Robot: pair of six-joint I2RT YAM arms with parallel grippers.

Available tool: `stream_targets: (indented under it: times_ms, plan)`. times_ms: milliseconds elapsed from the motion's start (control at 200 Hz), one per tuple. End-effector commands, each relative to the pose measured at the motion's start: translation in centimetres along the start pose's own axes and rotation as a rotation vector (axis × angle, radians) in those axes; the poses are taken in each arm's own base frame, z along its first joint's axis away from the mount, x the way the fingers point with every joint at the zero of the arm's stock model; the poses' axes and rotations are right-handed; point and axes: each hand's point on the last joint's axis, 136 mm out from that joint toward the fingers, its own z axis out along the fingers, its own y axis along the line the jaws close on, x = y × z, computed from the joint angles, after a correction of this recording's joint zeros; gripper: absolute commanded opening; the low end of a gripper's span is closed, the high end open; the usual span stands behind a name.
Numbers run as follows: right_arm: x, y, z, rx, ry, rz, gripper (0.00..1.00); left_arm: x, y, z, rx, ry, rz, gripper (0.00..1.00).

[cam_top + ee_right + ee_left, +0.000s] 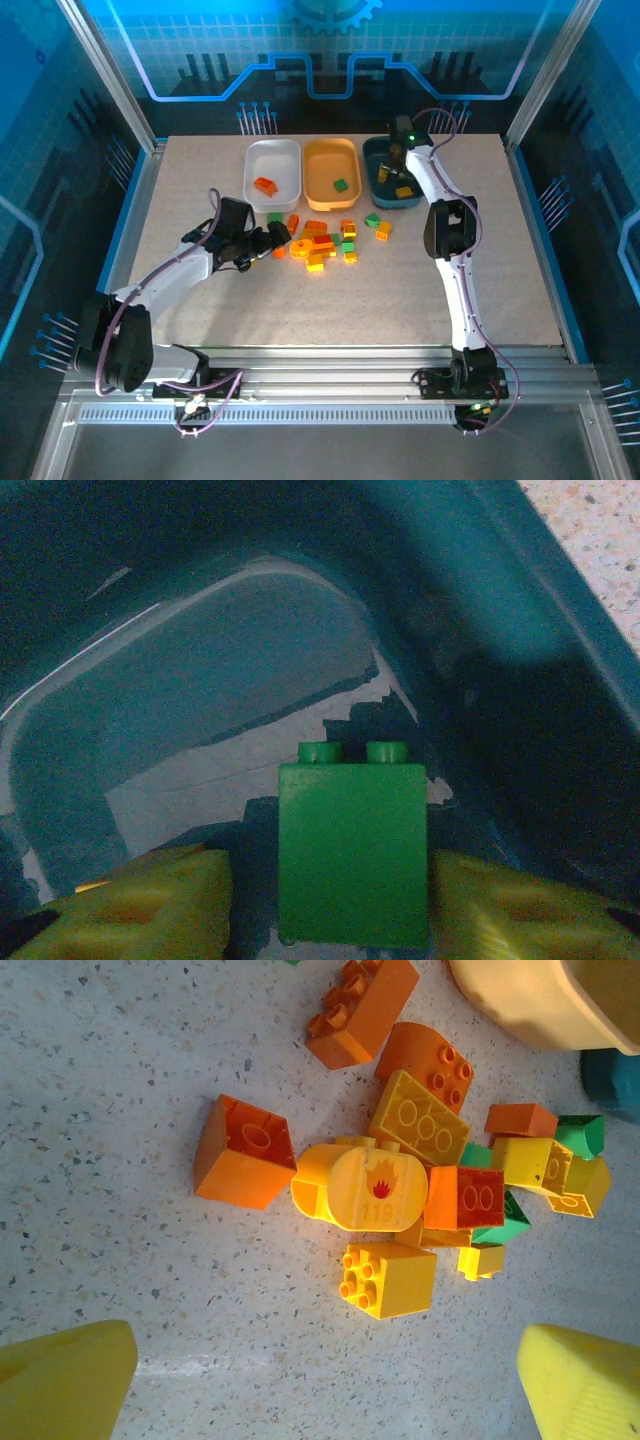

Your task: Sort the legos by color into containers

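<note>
Speckled beige desk [200,180] carries three trays in a row along its far edge: a white tray [252,170], an orange-yellow tray [312,170] and a dark teal tray [372,185]. An orange-red brick [265,185] lies in the white one, a small green piece [341,184] in the orange-yellow one and a yellow piece [403,191] in the teal one. The remaining legos [325,243] are heaped near the desk's middle, just in front of the trays. The left arm [190,265] reaches to the heap's left side; the right arm [440,200] stretches over the teal tray.

From the left wrist, the left fingers [60,1385] stand wide apart at the lower corners and hold nothing. Beyond them on the desk lie a round yellow block [375,1190] printed with a flame, an orange wedge [245,1150] touching it, and a yellow studded brick [390,1280] just beside it.

From the right wrist, the right fingers [150,905] are partly open inside the teal tray, with a green brick [352,850] standing between them, studs pointing away. One finger sits close against the brick, while a dark gap shows on the other side. I cannot tell whether the brick is gripped.
</note>
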Motion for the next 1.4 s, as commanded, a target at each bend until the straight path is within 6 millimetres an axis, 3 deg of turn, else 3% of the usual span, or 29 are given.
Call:
stream_targets:
  times_ms: [0,145,275,425,670,720,790,930,1026,1046,1076,1106,1146,1176,1296,1396]
  plan:
    - [1.4,-1.9,1.9,0.044,0.065,0.016,0.47,-0.7,-1.1,-0.3,0.031,-0.002,0.029,0.99]
    - [0.8,-1.8,1.6,0.036,0.049,-0.003,0.30,-0.8,-1.2,-0.5,0.032,-0.007,0.042,0.99]
    - [0.3,-1.6,0.5,0.029,0.033,-0.023,0.23,-0.9,-1.4,-0.5,0.034,-0.005,0.051,0.99]
    - [-0.6,-1.0,-2.0,0.000,-0.014,-0.044,0.22,-0.8,-1.3,-0.5,0.032,-0.001,0.054,0.99]
    - [-1.2,0.6,-7.9,-0.074,-0.108,-0.085,0.21,-0.9,-1.6,-1.2,0.045,-0.017,0.061,0.99]
    - [-1.2,1.6,-9.9,-0.098,-0.144,-0.101,0.21,-0.8,-1.4,-1.3,0.043,-0.018,0.061,0.99]
    - [0.2,3.7,-11.2,-0.142,-0.159,-0.152,0.21,-0.5,-1.2,-1.2,0.045,-0.015,0.053,0.99]
    - [4.3,9.1,-11.9,-0.234,-0.129,-0.275,0.22,-0.1,-1.0,-1.0,0.055,-0.005,0.031,0.99]
    - [6.4,11.7,-11.6,-0.269,-0.085,-0.329,0.26,0.2,-0.8,-1.2,0.057,-0.006,0.027,0.99]
    - [7.2,12.0,-10.5,-0.268,-0.060,-0.343,0.27,0.2,-0.8,-1.3,0.057,-0.007,0.027,0.99]
    - [7.7,12.6,-10.3,-0.285,-0.047,-0.356,0.30,0.3,-0.7,-1.4,0.055,-0.008,0.026,0.99]
    - [8.0,13.1,-10.3,-0.294,-0.038,-0.365,0.39,0.4,-0.6,-1.6,0.053,-0.012,0.029,0.99]
    - [8.2,13.5,-10.5,-0.299,-0.030,-0.371,0.62,0.4,-0.5,-1.8,0.051,-0.017,0.031,0.99]
    - [8.1,13.5,-10.9,-0.297,-0.030,-0.370,0.71,0.5,-0.3,-1.9,0.046,-0.019,0.033,0.99]
    - [6.2,12.0,-12.5,-0.272,-0.088,-0.331,0.77,0.8,0.0,-2.5,0.042,-0.026,0.036,0.99]
    - [4.5,7.9,-12.2,-0.217,-0.093,-0.250,0.74,1.0,0.1,-3.1,0.051,-0.039,0.034,0.99]
